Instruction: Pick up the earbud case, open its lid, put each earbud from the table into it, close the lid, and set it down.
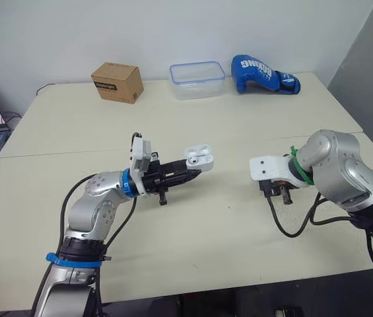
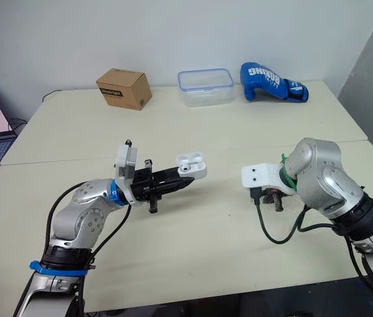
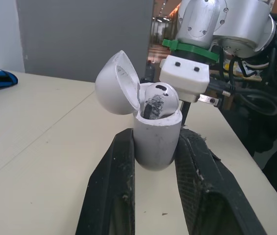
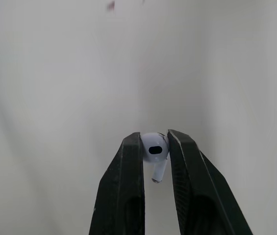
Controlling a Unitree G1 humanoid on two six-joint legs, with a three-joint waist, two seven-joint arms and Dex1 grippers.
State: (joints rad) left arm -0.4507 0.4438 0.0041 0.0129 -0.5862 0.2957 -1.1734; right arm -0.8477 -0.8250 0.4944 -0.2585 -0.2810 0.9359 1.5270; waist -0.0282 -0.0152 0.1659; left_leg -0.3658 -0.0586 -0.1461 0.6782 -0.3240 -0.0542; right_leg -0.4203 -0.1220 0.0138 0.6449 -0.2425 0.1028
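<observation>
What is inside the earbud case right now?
One earbud sits in the open earbud case, which the left gripper holds. Its stem and the other slot are hidden. The right gripper pinches a second earbud.

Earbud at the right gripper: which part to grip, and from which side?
Grip the earbud by its round head, one finger on each flank, coming down from above as the right gripper does. The head is the widest part; the thin stem, free between the fingers, can then probably go first into the open earbud case in the left gripper.

Bright even light, v. soft shadows
</observation>
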